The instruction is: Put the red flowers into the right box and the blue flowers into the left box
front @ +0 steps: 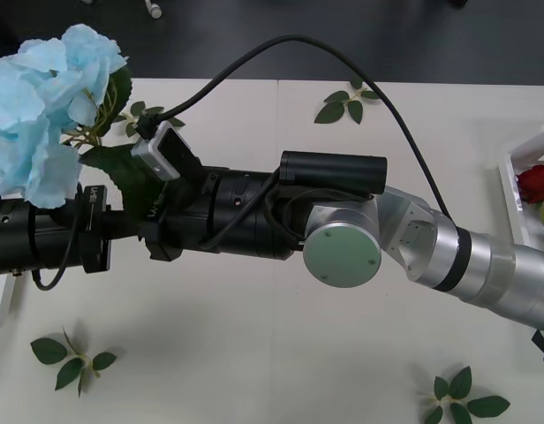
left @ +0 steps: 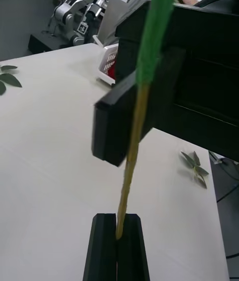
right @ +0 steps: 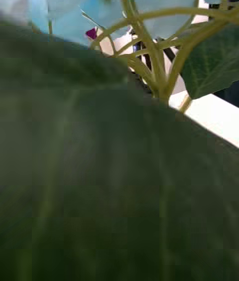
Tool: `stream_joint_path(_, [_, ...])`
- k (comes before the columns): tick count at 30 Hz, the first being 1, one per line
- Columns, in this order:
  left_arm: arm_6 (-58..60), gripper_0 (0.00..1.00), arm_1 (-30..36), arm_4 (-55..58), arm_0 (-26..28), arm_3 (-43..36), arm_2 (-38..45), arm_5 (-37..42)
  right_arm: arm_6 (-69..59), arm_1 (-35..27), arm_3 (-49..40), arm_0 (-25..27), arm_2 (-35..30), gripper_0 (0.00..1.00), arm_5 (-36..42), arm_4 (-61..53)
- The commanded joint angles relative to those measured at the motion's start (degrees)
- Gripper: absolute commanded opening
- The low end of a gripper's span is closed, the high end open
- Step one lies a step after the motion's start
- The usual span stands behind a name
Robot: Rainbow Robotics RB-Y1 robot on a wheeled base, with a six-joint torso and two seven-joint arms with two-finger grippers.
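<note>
White counter [front: 254, 353] is carrying scattered green leaf sprigs [front: 71, 358]. Pale-blue artificial hydrangea cluster [front: 42, 106] is hanging raised at far left, stem [left: 130, 161] pinched in closed left gripper [left: 117, 233] jaws. Right gripper jaws: cannot tell. Step: handover; next, lowering into left box.

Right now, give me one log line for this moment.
left pincer: shut on blue flower stem | right pincer: hidden behind leaf | red flower in right box

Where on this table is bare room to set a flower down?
Bare table: the near edge between the near-left sprig and near-right sprig; far right between the far sprig and right box. Crowded: the left, where the left end effector holds the blue flower beside the right arm.
</note>
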Motion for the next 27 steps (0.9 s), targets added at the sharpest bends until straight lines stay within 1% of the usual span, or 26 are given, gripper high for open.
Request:
stream_joint_path(1, [-0.8,0.0,0.6,1.6,-0.7,-0.5,0.6,-0.6,0.8,0.5,-1.3,-1.6,-0.4,1.0,-0.4,-0.1])
stream_joint_path(4, [-0.8,0.0,0.8,3.1,0.4,-0.6,1.1,-1.6,0.8,0.5,-1.3,-1.6,-0.4,1.0,-0.4,-0.1])
stream_joint_path(7, [-0.8,0.0,2.5,5.4,2.3,-1.1,1.4,-3.6,0.8,0.5,-1.3,-1.6,-0.4,1.0,-0.4,-0.1])
stream_joint_path(11, [-0.8,0.0,5.6,7.0,5.7,-4.6,1.7,-7.5,0.8,0.5,-1.3,-1.6,-0.4,1.0,-0.4,-0.1])
stream_joint_path(14, [-0.5,0.0,8.2,9.2,9.6,-7.5,2.1,-11.8,0.8,0.5,-1.3,-1.6,-0.4,1.0,-0.4,-0.1])
stream_joint_path(15, [1.0,0.0,9.2,10.3,11.6,-8.9,2.7,-14.0,0.7,-0.3,-1.2,-0.5,0.5,1.0,0.0,-0.2])
stream_joint_path(16, [1.6,0.0,9.5,10.7,12.6,-9.6,3.1,-14.9,0.7,-0.3,-1.2,-0.5,0.5,1.0,-0.2,-0.2])
stream_joint_path(18, [3.9,0.0,10.3,10.9,16.2,-11.9,5.6,-17.3,0.7,-0.8,-1.8,-0.3,0.3,1.0,-1.0,-0.5])
stream_joint_path(20, [5.9,0.0,11.0,11.1,18.5,-13.3,7.4,-18.4,0.5,-1.6,-2.8,-0.2,0.3,1.0,-1.1,-2.1])
stream_joint_path(24, [9.9,0.0,12.8,11.0,24.2,-16.4,11.5,-22.5,0.4,-4.8,-6.6,-0.2,-0.2,1.0,-1.1,-6.3])
stream_joint_path(26, [10.5,0.0,12.9,10.9,24.9,-16.8,12.1,-23.1,0.3,-5.5,-7.3,-0.2,-0.3,1.0,-1.1,-6.5])
stream_joint_path(27, [12.6,0.0,13.7,10.8,27.5,-17.6,14.3,-25.1,0.2,-8.0,-9.5,-0.2,-1.1,1.0,-0.9,-8.1])
